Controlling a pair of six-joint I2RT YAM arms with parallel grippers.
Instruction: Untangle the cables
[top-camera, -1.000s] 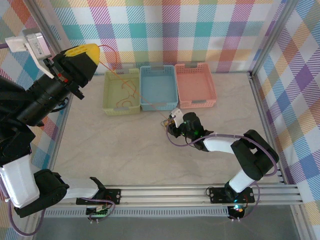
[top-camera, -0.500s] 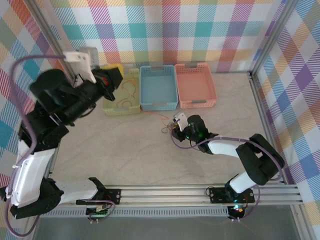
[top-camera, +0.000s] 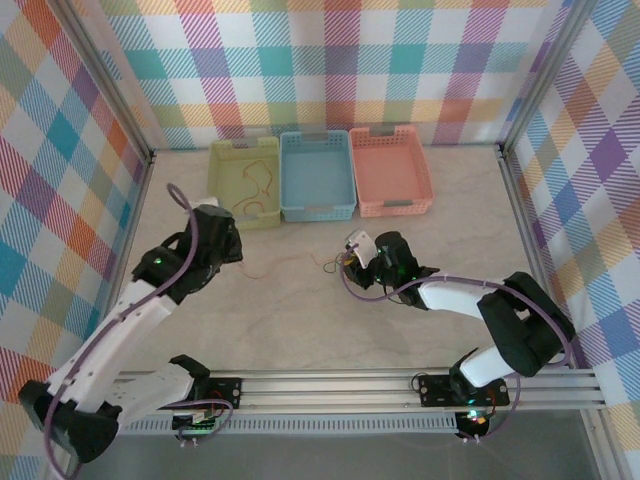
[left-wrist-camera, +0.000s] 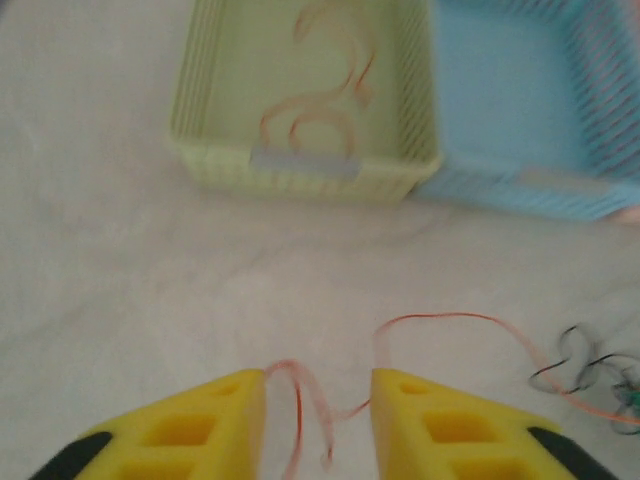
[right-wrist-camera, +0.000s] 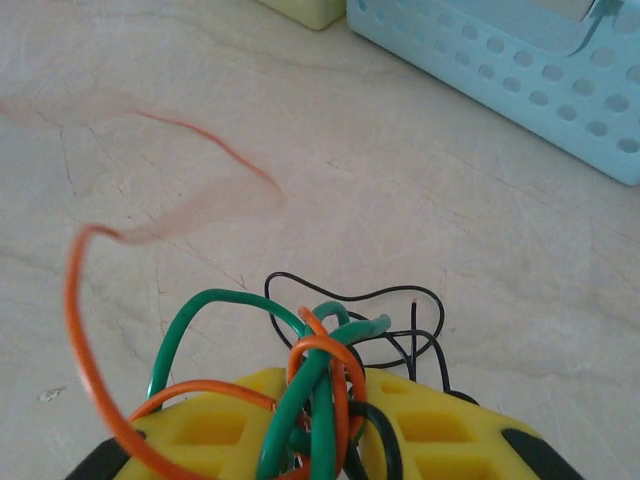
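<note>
The cables form a knot of green, orange and black wires (right-wrist-camera: 330, 350), and my right gripper (right-wrist-camera: 345, 385) is shut on it low over the table, in front of the blue basket; the same knot (top-camera: 333, 263) lies mid-table. One long orange cable (top-camera: 290, 262) runs left from the knot across the table. Its curled end (left-wrist-camera: 300, 400) lies loose between the yellow fingers of my left gripper (left-wrist-camera: 318, 385), which stand open and apart from it. My left gripper (top-camera: 232, 258) hangs well above the table, in front of the yellow-green basket (top-camera: 224, 190). More orange cables (left-wrist-camera: 330, 95) lie inside that basket.
Three baskets stand in a row at the back: yellow-green (left-wrist-camera: 200, 150), blue (top-camera: 317, 205) and pink (top-camera: 390, 200). Checked walls and metal rails close the sides. The marble tabletop (top-camera: 300, 320) lies bare toward the near rail.
My left arm has swung down from high at the back left to a middling height over the table. Its jaws have opened and the orange cable now lies on the table. The right gripper holds the knot.
</note>
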